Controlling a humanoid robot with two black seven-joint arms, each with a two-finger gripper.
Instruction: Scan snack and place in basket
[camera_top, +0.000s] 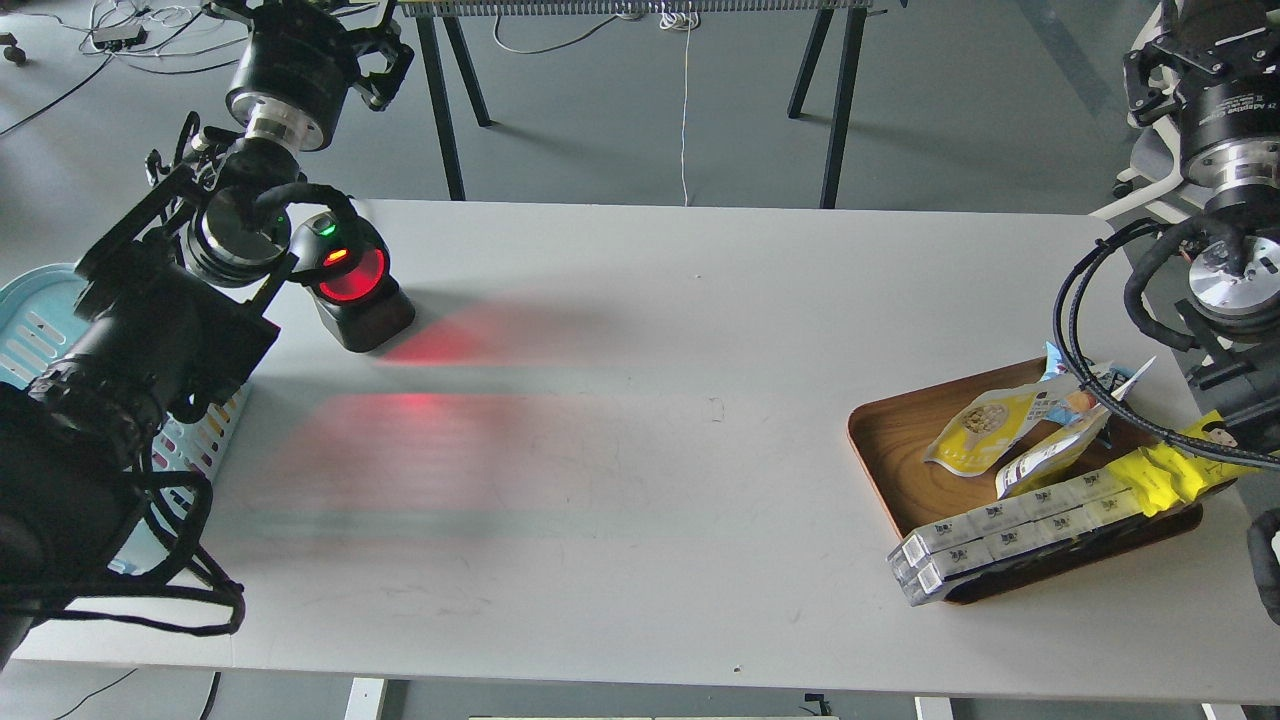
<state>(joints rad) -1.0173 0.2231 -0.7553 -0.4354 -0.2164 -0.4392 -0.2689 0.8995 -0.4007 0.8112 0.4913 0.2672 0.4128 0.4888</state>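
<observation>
The snack (983, 424), a yellow-and-white pouch, lies flat in the brown wooden tray (890, 450) at the right of the table. A second similar pouch (1050, 458) leans against it. The light blue basket (38, 322) stands at the table's left edge, largely covered by my left arm. My left gripper (378, 58) is high at the top left, above and behind the scanner, seen dark and end-on. My right gripper (1165, 60) is at the top right corner, beyond the tray, its fingers not distinguishable. Neither gripper touches the snack.
A black scanner (352, 285) with a glowing red window sits at the back left and throws red light across the white table (640, 520). The tray also holds a small blue bag (1066, 382), a long yellow pack (1175, 472) and a row of white boxes (1005, 537). Black cables (1090, 395) hang over the tray.
</observation>
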